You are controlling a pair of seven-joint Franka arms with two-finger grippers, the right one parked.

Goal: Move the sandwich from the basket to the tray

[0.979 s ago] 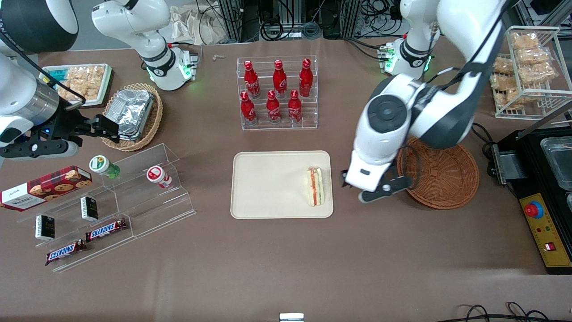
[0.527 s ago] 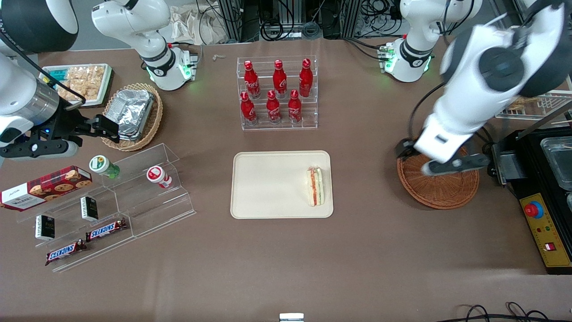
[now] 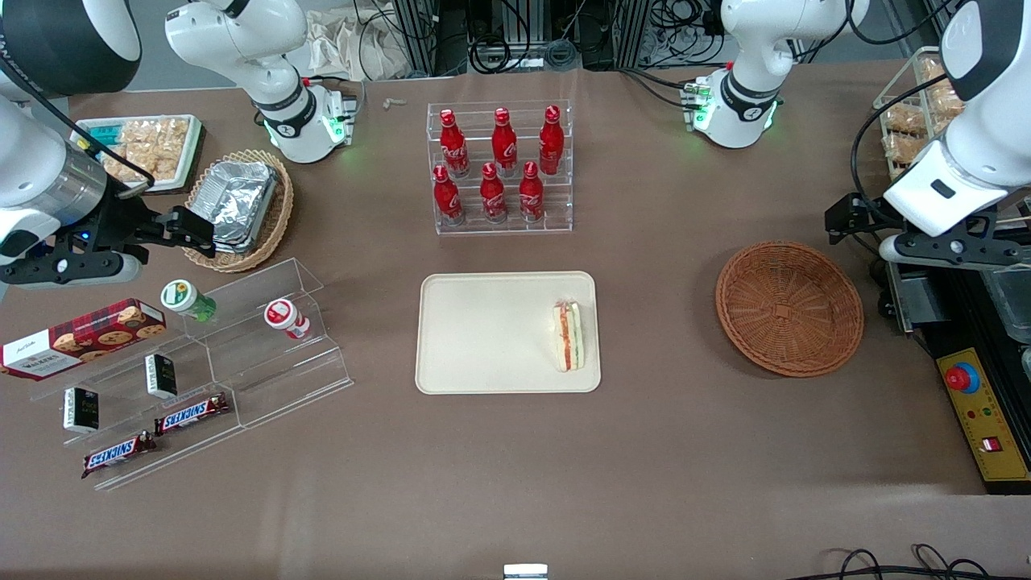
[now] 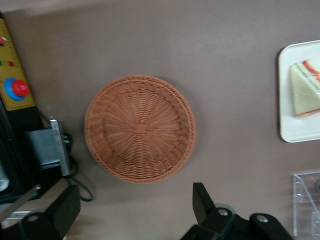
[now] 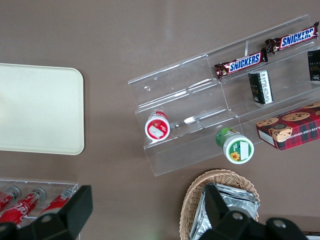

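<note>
Table point(image 3: 515, 451): brown cloth; wide bare stretches are seen between the tray and the basket, and nearer the front camera than both.
Tray point(image 3: 483, 338): well apart from the gripper, toward the parked arm's end; low rim all round; most of its surface is left bare.
Basket point(image 3: 789, 308): emptied; below the gripper and slightly toward the tray; uncovered now, where a second ago it was overhung by the arm.
Gripper point(image 3: 934, 242): fingers spread wide, nothing held; raised past the basket's edge, over the black equipment at the working arm's end.
Sandwich point(image 3: 569, 336): laid on the tray, close against the rim nearest the basket; striped cut edge turned up.
Change: within the last second the arm was lifted off the tray's edge, carried over the basket and out to the table's end; the sandwich was left unmoved.
Meaning: the transfer is judged done; only the retreat remains.
Room: the withdrawal path is judged unobstructed above the table; the wire rack point(image 3: 962, 137) stands close beside the arm.
</note>
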